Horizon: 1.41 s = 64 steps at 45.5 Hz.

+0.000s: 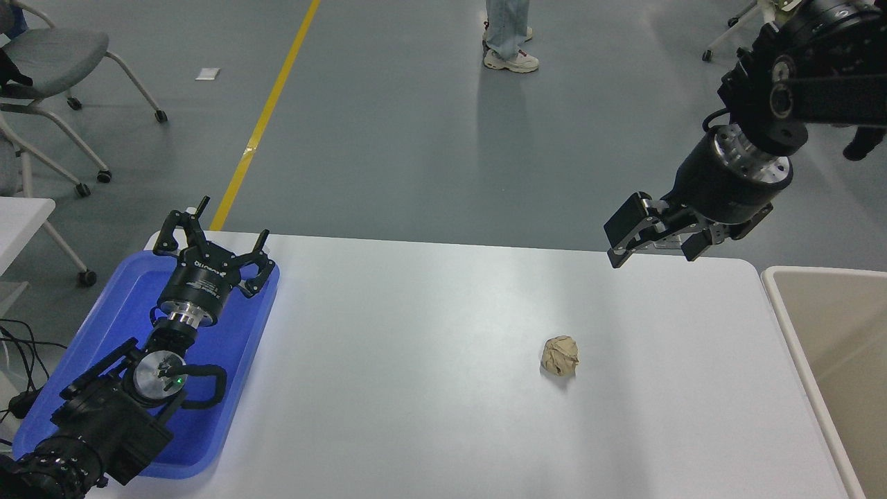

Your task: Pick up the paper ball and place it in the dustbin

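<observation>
The tan-brown paper ball [560, 356] lies alone on the white table [429, 388], right of centre. The beige dustbin [797, 326] stands at the table's right edge, only its left rim and part of its tan inside in view. My right gripper [655, 244] hangs open and empty above the table's far right edge, well behind and to the right of the ball. My left gripper [232, 232] is parked open and empty over the blue tray at the lower left.
A flat blue tray [104, 326] lies on the table's left side under the left arm. Beyond the table are grey floor with a yellow line, wheeled chairs [62, 62] at the upper left, and a person's legs [508, 38] at the top.
</observation>
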### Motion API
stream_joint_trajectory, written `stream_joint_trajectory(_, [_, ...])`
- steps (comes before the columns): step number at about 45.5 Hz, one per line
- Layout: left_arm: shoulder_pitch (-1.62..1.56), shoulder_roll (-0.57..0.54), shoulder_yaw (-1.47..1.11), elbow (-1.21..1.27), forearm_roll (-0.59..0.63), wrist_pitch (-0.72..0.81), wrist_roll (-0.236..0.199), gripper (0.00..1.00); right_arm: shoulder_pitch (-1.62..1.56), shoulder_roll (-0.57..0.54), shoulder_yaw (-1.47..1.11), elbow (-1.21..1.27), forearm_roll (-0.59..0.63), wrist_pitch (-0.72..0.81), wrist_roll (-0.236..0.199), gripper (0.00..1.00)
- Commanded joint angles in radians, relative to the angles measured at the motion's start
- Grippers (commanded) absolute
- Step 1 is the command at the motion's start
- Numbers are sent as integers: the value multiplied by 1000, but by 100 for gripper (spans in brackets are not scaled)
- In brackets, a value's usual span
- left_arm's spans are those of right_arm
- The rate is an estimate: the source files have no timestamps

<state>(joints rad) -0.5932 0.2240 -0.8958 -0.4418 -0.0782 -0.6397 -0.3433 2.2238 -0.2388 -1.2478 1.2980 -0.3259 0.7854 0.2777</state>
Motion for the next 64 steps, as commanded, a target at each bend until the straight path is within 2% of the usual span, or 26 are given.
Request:
stream_joint_trajectory(1, [1,0,0,0,0,0,0,100,-4,6,2,0,4,0,0,100])
stream_joint_trajectory(34, [0,0,0,0,0,0,0,100,-15,-1,8,-9,5,0,2,100])
stream_joint_trajectory(45, [1,0,0,0,0,0,0,100,-32,-68,53,-9,-18,0,2,100])
stream_joint_trajectory(64, [0,0,0,0,0,0,0,100,-65,-76,71,-54,-16,0,2,100])
